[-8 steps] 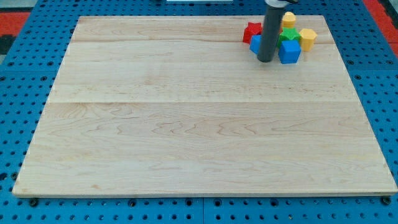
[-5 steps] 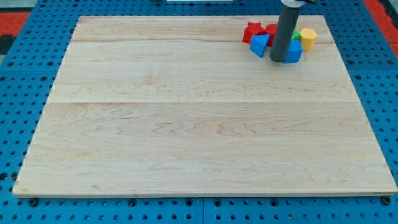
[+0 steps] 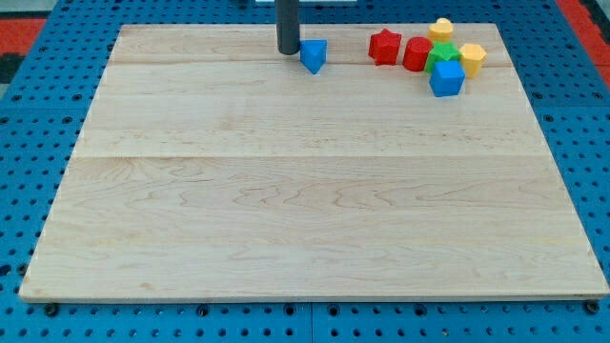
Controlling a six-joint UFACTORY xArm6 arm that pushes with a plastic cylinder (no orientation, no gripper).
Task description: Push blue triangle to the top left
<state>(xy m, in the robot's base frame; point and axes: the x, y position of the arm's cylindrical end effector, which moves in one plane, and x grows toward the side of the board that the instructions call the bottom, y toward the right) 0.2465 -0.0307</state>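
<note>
A pale wooden board [image 3: 315, 191] lies on a blue pegboard [image 3: 29, 143]. My tip [image 3: 287, 51] rests just left of the blue triangle [image 3: 314, 55], near the board's top edge; the rod's upper part is cut off. There is no claw, so nothing is held. Well right, the clustered blocks overlap: red star [image 3: 384, 46], red block [image 3: 416, 53], green block [image 3: 441, 56], blue cube [image 3: 445, 79], two yellow blocks [image 3: 472, 58].

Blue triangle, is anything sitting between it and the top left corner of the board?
No other block does. The blue triangle lies near the view's top edge, and the other blocks all sit to its right. Only my tip stands just left of it, on the side it has to travel toward, so I must get round to its right.
</note>
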